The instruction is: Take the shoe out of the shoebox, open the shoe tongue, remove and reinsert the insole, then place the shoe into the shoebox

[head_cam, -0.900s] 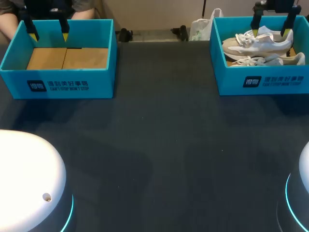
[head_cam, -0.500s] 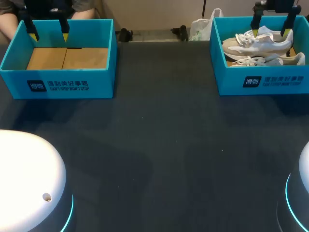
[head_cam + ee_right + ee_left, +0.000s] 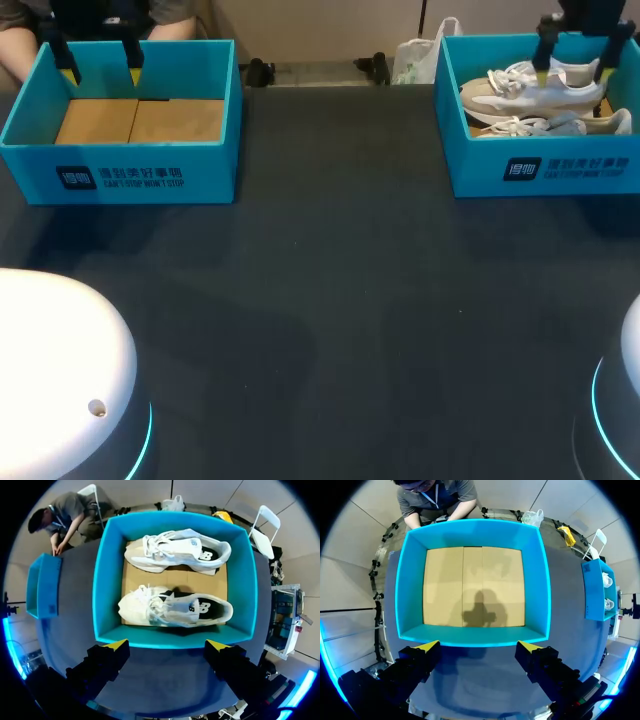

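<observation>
White-and-beige lace-up trainers [image 3: 175,607], one pair: both lie side by side inside the open turquoise cardboard shoebox [image 3: 101,580], toes the same way, at the far right corner of the dark worktop [image 3: 330,280]. Right jaws: spread wide, gripping nothing, poised above the shoebox; the pair lies ahead of and below the yellow fingertips [image 3: 116,645], untouched. Left jaws: likewise spread wide and gripping nothing, over a second turquoise box [image 3: 402,590] with a bare brown cardboard floor, at the far left corner.
</observation>
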Controlling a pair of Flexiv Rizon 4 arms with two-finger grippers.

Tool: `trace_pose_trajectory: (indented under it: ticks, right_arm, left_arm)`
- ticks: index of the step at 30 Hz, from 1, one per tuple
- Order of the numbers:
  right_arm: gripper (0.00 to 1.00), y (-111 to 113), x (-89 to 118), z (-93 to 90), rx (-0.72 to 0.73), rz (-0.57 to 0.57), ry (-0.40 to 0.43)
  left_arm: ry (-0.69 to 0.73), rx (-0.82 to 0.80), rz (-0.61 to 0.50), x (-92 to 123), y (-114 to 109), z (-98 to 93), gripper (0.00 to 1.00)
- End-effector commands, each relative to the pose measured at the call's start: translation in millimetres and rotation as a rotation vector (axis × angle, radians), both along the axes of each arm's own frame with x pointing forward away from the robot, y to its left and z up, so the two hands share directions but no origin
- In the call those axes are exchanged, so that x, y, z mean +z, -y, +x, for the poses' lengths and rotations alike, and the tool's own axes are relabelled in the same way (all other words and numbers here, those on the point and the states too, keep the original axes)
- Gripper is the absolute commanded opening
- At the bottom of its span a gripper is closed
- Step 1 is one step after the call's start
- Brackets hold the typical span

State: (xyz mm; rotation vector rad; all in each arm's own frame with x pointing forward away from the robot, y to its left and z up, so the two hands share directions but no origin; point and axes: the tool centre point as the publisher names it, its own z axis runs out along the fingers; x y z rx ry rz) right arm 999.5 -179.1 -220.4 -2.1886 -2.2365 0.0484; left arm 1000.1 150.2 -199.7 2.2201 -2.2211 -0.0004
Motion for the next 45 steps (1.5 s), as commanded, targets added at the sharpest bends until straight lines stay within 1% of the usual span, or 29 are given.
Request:
trace_pose_trajectory:
  ticks: [1, 9, 20, 31, 35, 45]
  right_arm:
    - [1.00, 17, -10, -2.3, 0.014, 0.024, 0.009]
    - [1.00, 37, -23, 1.5, 0.035, -0.006, 0.013]
    - [1.00, 71, -39, 13.6, 0.018, -0.022, 0.025]
    - [1.00, 104, -65, 25.6, 0.018, -0.028, 0.020]
    - [1.00, 113, -73, 27.8, 0.013, -0.021, 0.018]
    - [1.00, 125, -88, 30.4, 0.003, -0.021, 0.027]
  left_arm:
    - [0.000, 0.000, 0.000, 0, 0, 0.0, 1.00]
    - [0.000, 0.000, 0.000, 0, 0, 0.0, 1.00]
    - [0.000, 0.000, 0.000, 0, 0, 0.0, 1.00]
    - [0.000, 0.000, 0.000, 0, 0, 0.0, 1.00]
    - [0.000, 0.000, 0.000, 0, 0, 0.0, 1.00]
    - [0.000, 0.000, 0.000, 0, 0, 0.0, 1.00]
